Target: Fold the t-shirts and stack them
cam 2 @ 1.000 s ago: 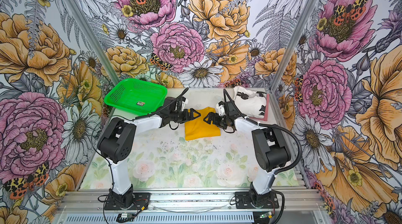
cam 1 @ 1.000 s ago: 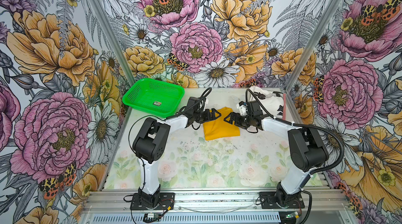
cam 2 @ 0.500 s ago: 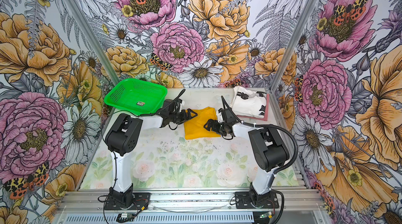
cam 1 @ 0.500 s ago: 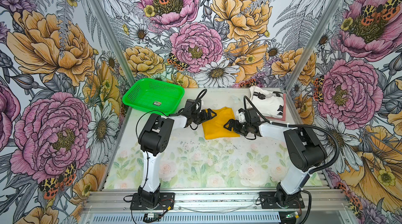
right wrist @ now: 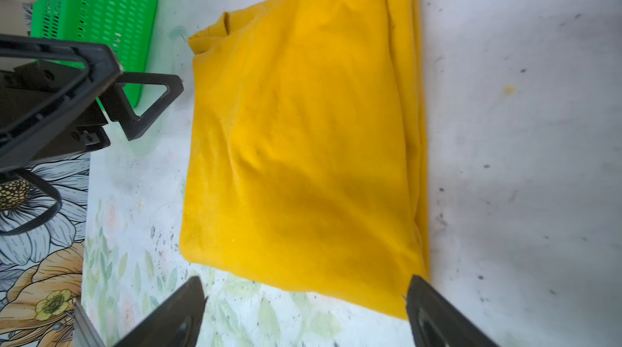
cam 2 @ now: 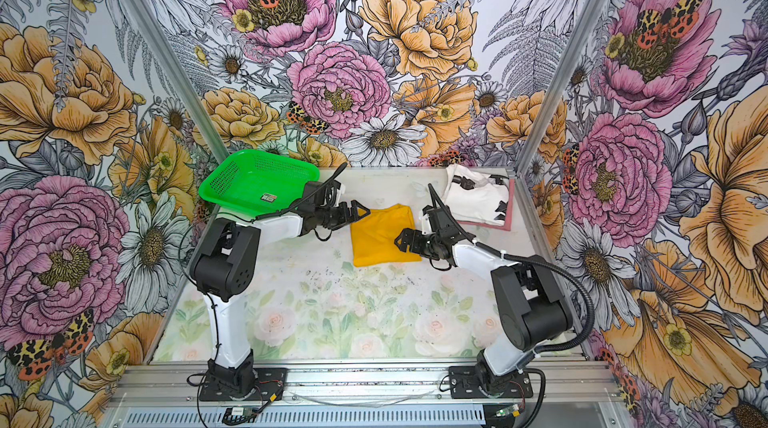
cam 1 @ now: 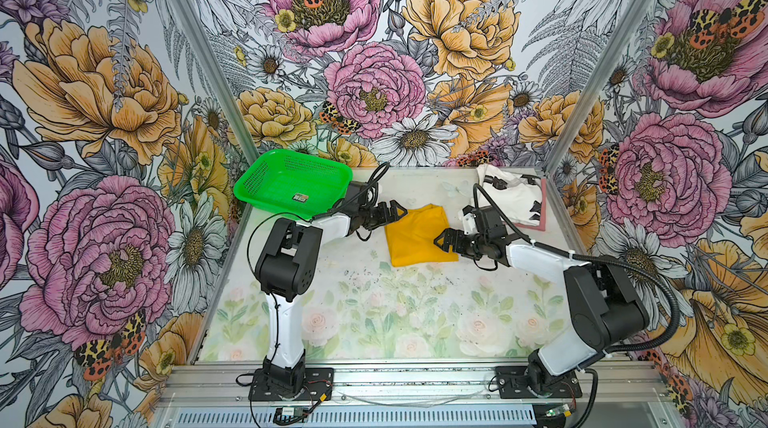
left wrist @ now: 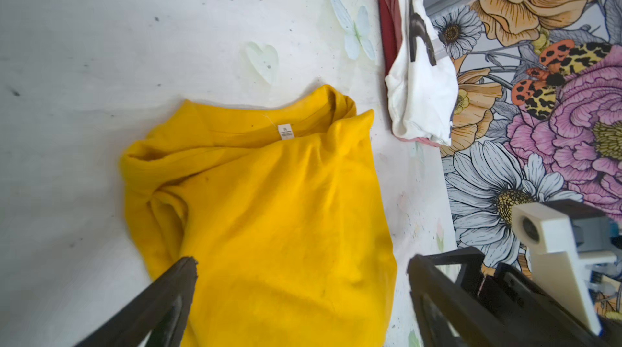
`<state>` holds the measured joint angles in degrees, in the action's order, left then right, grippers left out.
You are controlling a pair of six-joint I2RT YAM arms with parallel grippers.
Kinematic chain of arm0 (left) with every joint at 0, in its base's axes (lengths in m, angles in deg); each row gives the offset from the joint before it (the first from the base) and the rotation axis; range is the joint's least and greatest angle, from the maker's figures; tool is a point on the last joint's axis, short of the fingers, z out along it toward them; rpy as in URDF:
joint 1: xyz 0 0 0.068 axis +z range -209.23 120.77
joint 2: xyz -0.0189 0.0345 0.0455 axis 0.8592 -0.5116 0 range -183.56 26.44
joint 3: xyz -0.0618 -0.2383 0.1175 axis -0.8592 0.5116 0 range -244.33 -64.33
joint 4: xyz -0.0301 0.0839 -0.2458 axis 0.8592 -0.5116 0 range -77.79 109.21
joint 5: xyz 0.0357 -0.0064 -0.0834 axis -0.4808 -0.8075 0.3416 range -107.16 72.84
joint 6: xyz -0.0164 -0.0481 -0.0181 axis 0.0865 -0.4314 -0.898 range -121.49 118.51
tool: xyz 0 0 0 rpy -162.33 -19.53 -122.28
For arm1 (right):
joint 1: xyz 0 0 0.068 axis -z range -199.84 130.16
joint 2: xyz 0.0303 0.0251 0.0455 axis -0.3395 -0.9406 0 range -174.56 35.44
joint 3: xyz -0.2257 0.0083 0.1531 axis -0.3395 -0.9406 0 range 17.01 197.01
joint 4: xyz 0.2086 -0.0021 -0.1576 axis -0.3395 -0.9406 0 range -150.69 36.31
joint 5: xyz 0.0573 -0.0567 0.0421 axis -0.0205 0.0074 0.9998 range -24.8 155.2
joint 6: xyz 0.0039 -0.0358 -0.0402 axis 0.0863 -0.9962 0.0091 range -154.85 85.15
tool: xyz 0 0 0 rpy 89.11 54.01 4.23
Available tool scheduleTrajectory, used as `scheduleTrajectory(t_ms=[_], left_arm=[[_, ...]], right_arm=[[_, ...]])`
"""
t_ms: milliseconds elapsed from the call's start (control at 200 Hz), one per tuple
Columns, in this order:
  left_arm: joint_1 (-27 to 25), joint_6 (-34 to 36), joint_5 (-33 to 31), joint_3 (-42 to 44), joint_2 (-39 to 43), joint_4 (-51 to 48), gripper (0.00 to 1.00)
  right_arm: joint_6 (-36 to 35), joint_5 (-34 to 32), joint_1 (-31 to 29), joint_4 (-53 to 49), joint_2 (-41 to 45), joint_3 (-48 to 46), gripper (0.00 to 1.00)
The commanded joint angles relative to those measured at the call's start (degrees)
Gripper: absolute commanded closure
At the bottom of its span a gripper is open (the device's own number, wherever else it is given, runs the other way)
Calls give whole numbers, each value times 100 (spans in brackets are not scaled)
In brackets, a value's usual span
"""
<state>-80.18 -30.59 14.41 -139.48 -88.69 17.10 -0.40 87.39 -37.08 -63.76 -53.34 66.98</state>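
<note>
Left claw: apart, empty, beside mustard-yellow cloth t-shirt.
Right claw: apart, empty.
Risk: pinching one layer could undo the fold.

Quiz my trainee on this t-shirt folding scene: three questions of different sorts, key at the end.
1. True or false: the left gripper is shut on the yellow t-shirt.
2. Multiple choice: what lies directly under the white t-shirt? A) the pink t-shirt B) a folded towel C) a second yellow shirt
3. Fill in: in both top views, the green basket sits at the far ___ corner of the table.

Key: 1 false, its jaws stand wide open above the cloth; 2 A; 3 left.
</note>
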Motion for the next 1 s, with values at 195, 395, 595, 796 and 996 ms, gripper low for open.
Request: scheduleTrajectory(t_ms=[195, 395, 595, 796, 996], left_arm=[[-716, 125, 552, -889, -381, -291, 1], [-1123, -63, 541, -1509, -1091, -219, 1], [-939, -240, 476, -1675, -1613, 51, 1], [-558, -205, 734, -2147, -2084, 142, 1], [-276, -184, 1092, -2576, -2172, 265, 1]], right_arm=[[-161, -481, 704, -842, 1406, -292, 5], [-227, -331, 1181, -1099, 1967, -593, 5], [-361, -254, 1258, -1260, 2161, -740, 5], [-378, -123, 1258, -1255, 2189, -873, 5], [-410, -13, 1217, -1252, 2084, -865, 5]])
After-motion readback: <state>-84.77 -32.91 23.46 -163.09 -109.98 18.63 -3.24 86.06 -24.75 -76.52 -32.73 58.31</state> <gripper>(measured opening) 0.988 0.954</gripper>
